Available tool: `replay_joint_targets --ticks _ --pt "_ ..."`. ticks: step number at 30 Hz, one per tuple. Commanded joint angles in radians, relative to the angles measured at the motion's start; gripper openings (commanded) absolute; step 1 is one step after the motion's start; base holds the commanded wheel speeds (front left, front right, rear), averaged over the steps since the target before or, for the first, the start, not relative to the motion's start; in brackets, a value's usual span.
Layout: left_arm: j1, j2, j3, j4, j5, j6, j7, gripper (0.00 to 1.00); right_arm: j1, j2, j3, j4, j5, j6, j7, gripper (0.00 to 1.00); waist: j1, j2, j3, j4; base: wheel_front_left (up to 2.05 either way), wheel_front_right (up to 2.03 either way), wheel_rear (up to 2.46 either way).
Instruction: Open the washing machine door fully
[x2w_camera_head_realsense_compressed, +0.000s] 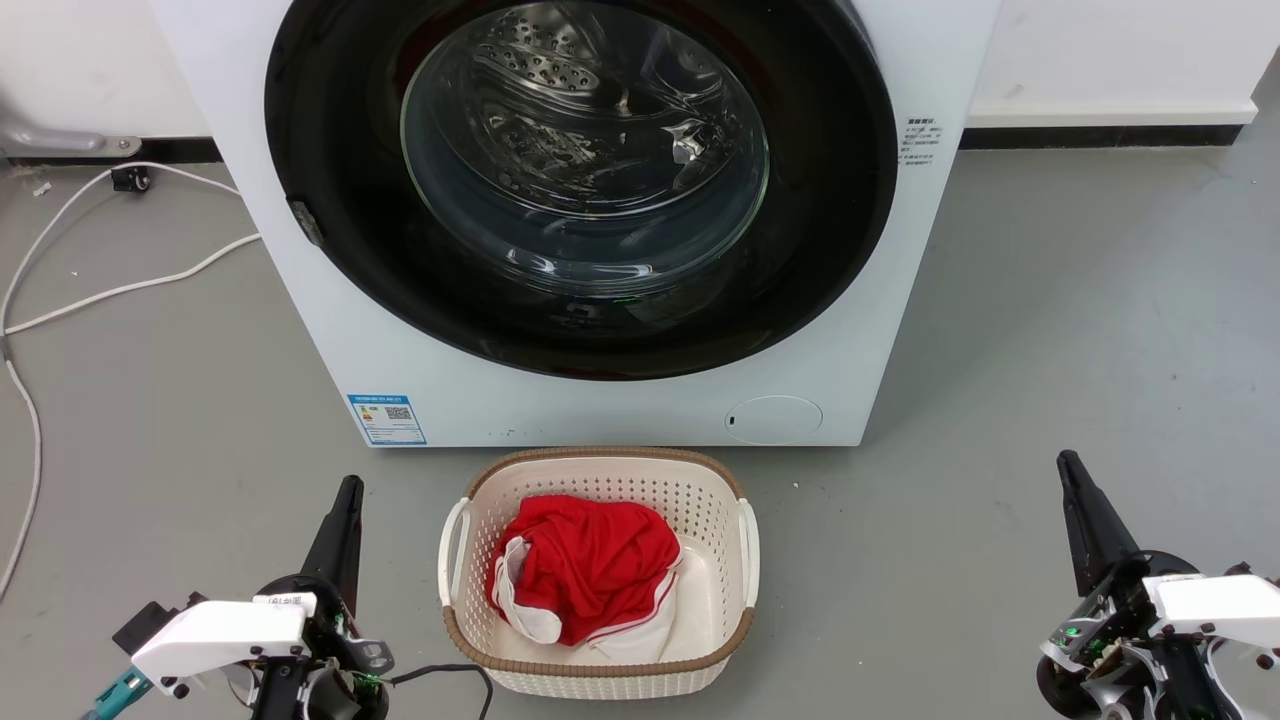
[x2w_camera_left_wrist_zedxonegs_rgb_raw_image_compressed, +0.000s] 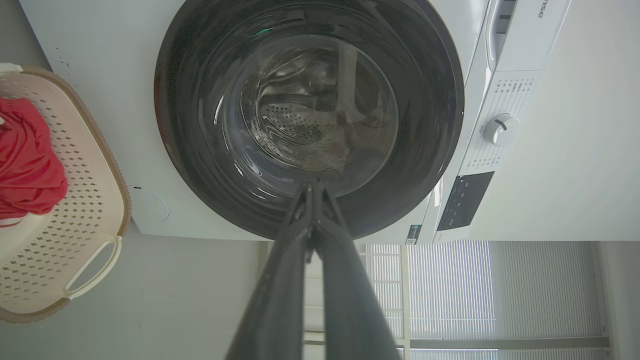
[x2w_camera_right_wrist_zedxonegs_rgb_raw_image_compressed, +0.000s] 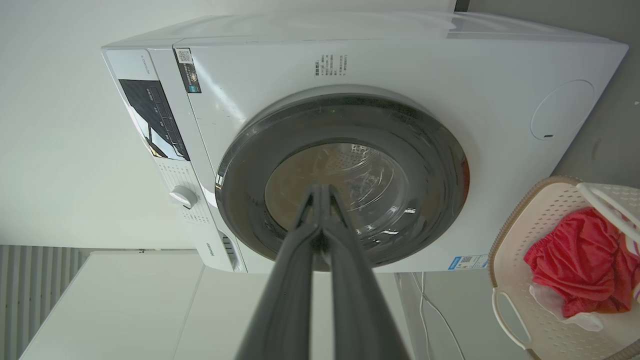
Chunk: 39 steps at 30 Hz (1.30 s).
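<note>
Surface: smooth grey floor (x2w_camera_head_realsense_compressed: 1050, 330). Room: white wall (x2w_camera_head_realsense_compressed: 1100, 50) behind the white boxy front-loader washing machine (x2w_camera_head_realsense_compressed: 600, 415), with a dark skirting strip (x2w_camera_head_realsense_compressed: 1100, 136) along the wall base. White cables (x2w_camera_head_realsense_compressed: 120, 290) trail over the floor left of machine; cable count unclear, runs loop & leave frame. L wrist view: pale slatted blind (x2w_camera_left_wrist_zedxonegs_rgb_raw_image_compressed: 500, 290) beside machine, up near its top end.

Task thing: large round glossy black washing machine door (x2w_camera_head_realsense_compressed: 830, 250), nearly as wide as machine front, sits flat against it, i.e. closed. Bulging clear glass window (x2w_camera_head_realsense_compressed: 585, 150) at door centre; perforated steel drum (x2w_camera_head_realsense_compressed: 540, 70) seen through it.

Counts:
- 1 machine, 1 door.
- 1 blue label sticker (x2w_camera_head_realsense_compressed: 387, 418) at machine's lower-left front corner.
- 1 small round cap (x2w_camera_head_realsense_compressed: 773, 419) at lower right of machine front.
- 1 white control knob (x2w_camera_left_wrist_zedxonegs_rgb_raw_image_compressed: 500, 129) + 1 dark display panel (x2w_camera_left_wrist_zedxonegs_rgb_raw_image_compressed: 462, 200) on machine's top strip.
- 1 cream perforated plastic basket w/ brown rim (x2w_camera_head_realsense_compressed: 600, 458) on floor just in front of machine, centred below door.
- 1 red garment w/ white trim (x2w_camera_head_realsense_compressed: 590, 565) bunched inside basket.
- 2 grippers.

Left gripper (x2w_camera_head_realsense_compressed: 350, 490): in front of machine, off its left front corner, left of basket, well short of door. Two dark fingers pressed together, empty.

Right gripper (x2w_camera_head_realsense_compressed: 1066, 462): in front & right of machine, beyond its right edge. Fingers likewise clenched tip to tip, empty.

Both wrist views look along the closed fingers at door glass.
</note>
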Motion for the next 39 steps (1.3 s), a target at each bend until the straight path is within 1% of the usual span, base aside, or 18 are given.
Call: replay_joint_targets --ticks 1,8,9,11,17,23,26,30,39 --pt "-0.009 0.0 0.003 0.001 0.001 -0.003 0.005 0.0 -0.012 0.004 -0.002 0.002 -0.003 0.0 0.004 0.0 0.0 0.0 0.0 0.0 0.0 0.0 0.0" --pt "-0.009 -0.001 0.004 0.001 0.002 -0.003 0.007 0.0 -0.012 0.004 -0.002 0.002 -0.004 0.0 0.005 0.0 0.0 0.0 0.0 0.0 0.0 0.0 0.0" --pt "0.0 -0.001 0.001 0.001 0.0 0.0 0.0 1.0 0.0 0.0 -0.001 0.001 0.0 0.0 0.0 1.0 0.0 0.0 0.0 0.0 0.0 0.0 0.0" --pt "0.007 -0.003 -0.001 0.012 0.0 0.0 -0.003 1.0 0.009 0.001 0.001 0.011 0.0 0.0 -0.003 1.0 0.0 0.0 0.0 0.0 0.0 0.0 0.0" --pt "0.006 -0.003 -0.023 -0.007 0.006 0.0 -0.032 1.0 0.016 0.002 0.019 -0.008 -0.012 0.0 -0.034 1.0 0.0 0.0 0.0 0.001 0.0 0.0 0.0" --pt "0.005 -0.001 -0.037 -0.026 0.067 0.0 -0.063 1.0 0.023 0.002 0.022 -0.036 -0.081 0.0 -0.063 1.0 0.0 0.0 -0.001 0.003 0.0 0.0 0.0" --pt "0.004 -0.003 -0.033 -0.043 0.121 0.0 -0.077 1.0 0.027 0.002 0.021 -0.055 -0.147 0.0 -0.077 1.0 0.0 0.0 -0.001 0.004 0.0 0.0 0.0" --pt "0.005 -0.004 -0.029 -0.072 0.212 0.0 -0.094 1.0 0.033 0.003 0.03 -0.086 -0.299 0.0 -0.094 1.0 0.0 0.0 -0.001 0.004 0.0 0.0 0.0" --pt "0.018 -0.004 -0.045 -0.126 0.416 0.0 -0.13 1.0 0.048 0.003 0.048 -0.139 -0.543 0.0 -0.13 1.0 0.0 0.0 0.0 0.007 0.0 0.0 0.0"
